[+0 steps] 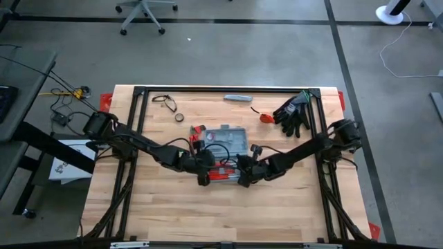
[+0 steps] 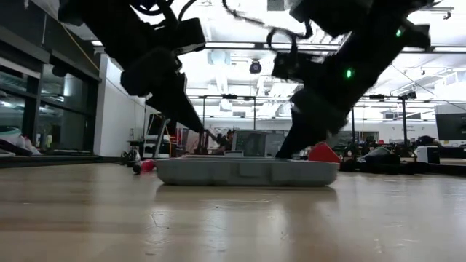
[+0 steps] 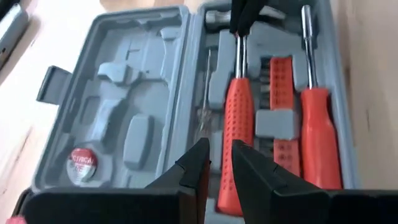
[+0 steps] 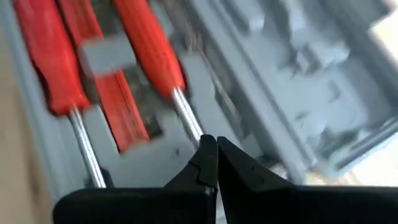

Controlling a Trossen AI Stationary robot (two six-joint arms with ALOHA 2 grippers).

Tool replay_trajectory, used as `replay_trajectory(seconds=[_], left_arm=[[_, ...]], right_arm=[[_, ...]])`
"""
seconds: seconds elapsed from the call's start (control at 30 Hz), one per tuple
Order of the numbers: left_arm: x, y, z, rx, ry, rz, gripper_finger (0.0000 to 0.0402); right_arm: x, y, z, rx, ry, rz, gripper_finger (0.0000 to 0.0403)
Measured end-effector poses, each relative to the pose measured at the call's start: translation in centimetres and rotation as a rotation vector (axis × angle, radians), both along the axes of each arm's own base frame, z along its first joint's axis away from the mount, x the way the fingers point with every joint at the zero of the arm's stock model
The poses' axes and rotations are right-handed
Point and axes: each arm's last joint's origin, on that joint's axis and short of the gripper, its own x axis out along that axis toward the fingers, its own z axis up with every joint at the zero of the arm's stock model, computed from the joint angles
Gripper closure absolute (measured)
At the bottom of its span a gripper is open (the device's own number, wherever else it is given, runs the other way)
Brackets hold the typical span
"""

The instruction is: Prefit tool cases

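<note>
Tool case: the blue-grey tool case [image 1: 227,142] lies opened flat on the wooden table [image 1: 173,207], near the middle, between the two arms.
Inside the case: in the left wrist view, two red-handled screwdrivers [image 3: 238,115] lie in the moulded slots of one half, with a red bit holder [image 3: 281,106] between them; the other half shows empty grey slots and a round red sticker [image 3: 82,163].
Left claw: the left claw [image 3: 219,158] is over the near edge of the case, at the end of one red handle. Its fingers stand narrowly apart and I see nothing between them.
Right claw: the right claw [image 4: 215,155] is over the tool half from the other side, near the metal shaft of a screwdriver [image 4: 186,121]. Its fingers are pressed together and hold nothing.
Other things on the table: black gloves [image 1: 294,111] at the far right, a slim grey bar [image 1: 237,98] at the far edge.
</note>
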Motion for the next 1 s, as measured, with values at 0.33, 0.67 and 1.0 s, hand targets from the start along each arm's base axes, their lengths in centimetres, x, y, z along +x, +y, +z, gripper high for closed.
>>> replay_trajectory(seconds=[0.33,0.67,1.0], left_arm=[[0.7,1.0,0.0,-0.026,-0.040,-0.008,0.0342],[2.4,1.9,-3.6,-0.133,0.019,-0.081,0.0342],[3.2,2.4,-5.4,-0.167,0.022,-0.065,0.0342]], right_arm=[[-1.0,0.1,4.4,-0.019,-0.107,0.034,0.0403],[0.6,0.7,1.7,0.046,-0.095,0.108,0.0403],[1.5,-0.7,-1.6,0.099,-0.018,0.025,0.0403]])
